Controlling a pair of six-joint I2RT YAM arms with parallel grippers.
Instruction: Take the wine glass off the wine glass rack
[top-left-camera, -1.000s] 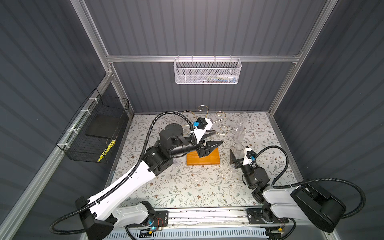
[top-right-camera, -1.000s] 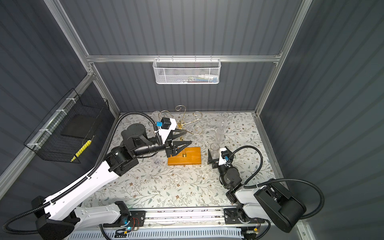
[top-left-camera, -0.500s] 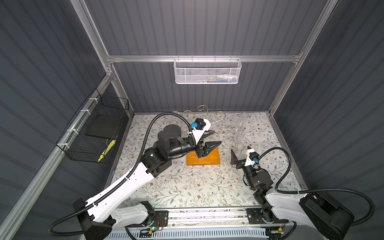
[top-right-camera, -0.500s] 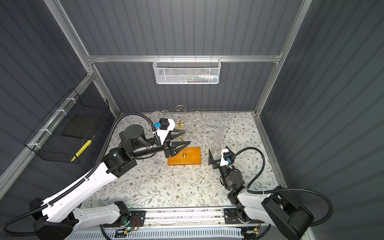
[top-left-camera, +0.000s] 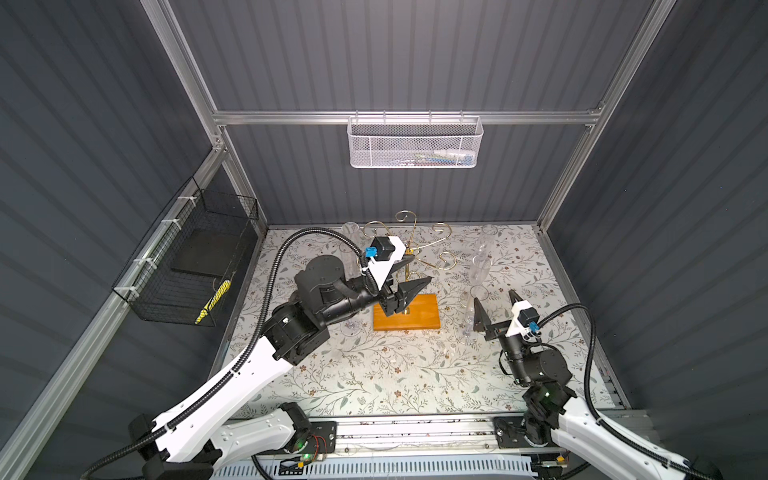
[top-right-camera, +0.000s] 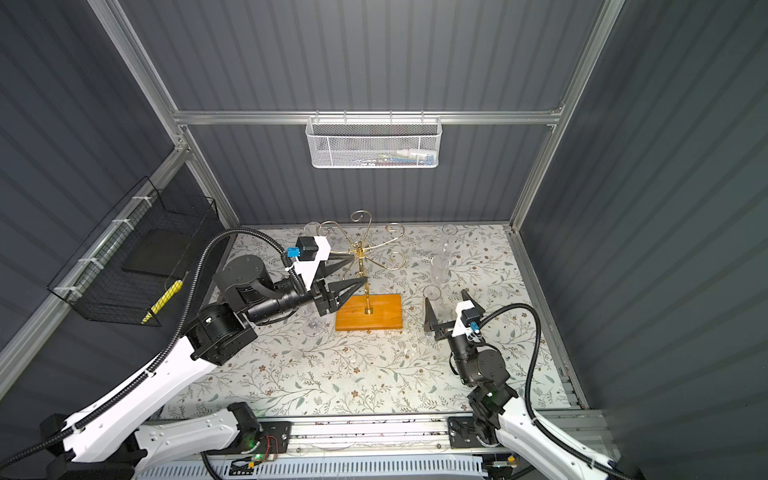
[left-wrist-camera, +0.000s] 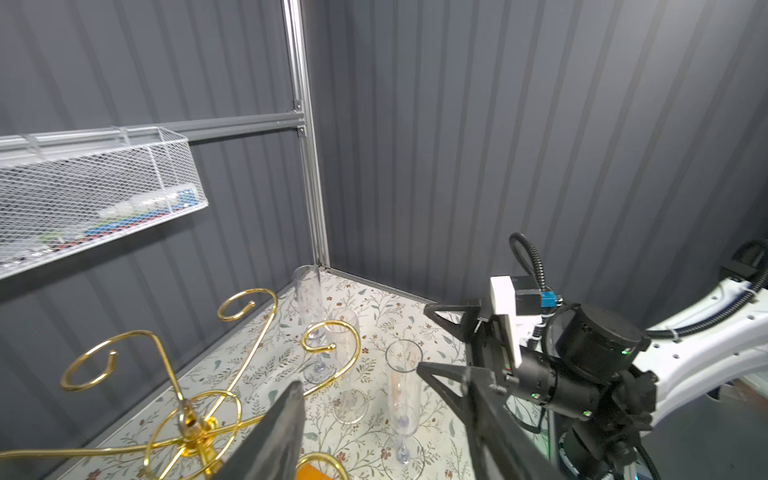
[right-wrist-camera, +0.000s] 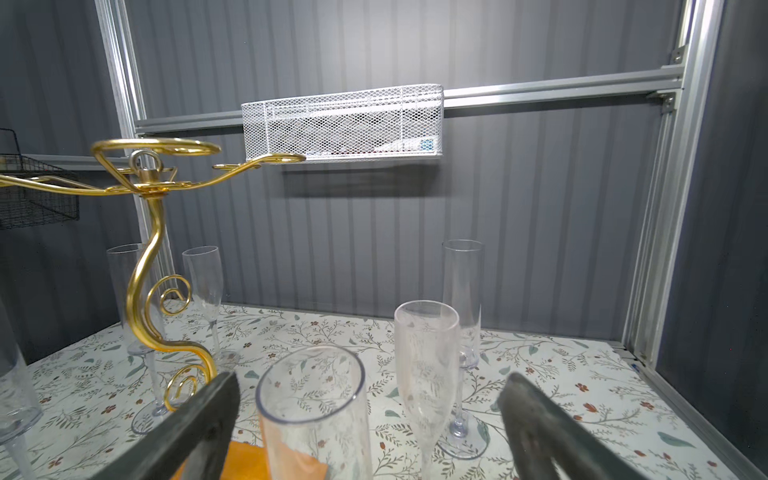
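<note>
Rack (top-right-camera: 358, 248) of curled gold wire, rectangular wooden base (top-right-camera: 386, 316)

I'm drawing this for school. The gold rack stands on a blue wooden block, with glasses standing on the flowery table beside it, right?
Not quite: the block is orange-brown, not blue. Both top views show the gold rack standing on an orange-brown wooden block, with glasses standing on the flowery table beside it.

White mesh basket (top-left-camera: 415, 145) high at the back, black wire basket (top-left-camera: 183, 266) at left, floral table cover (top-left-camera: 395, 374).
</note>
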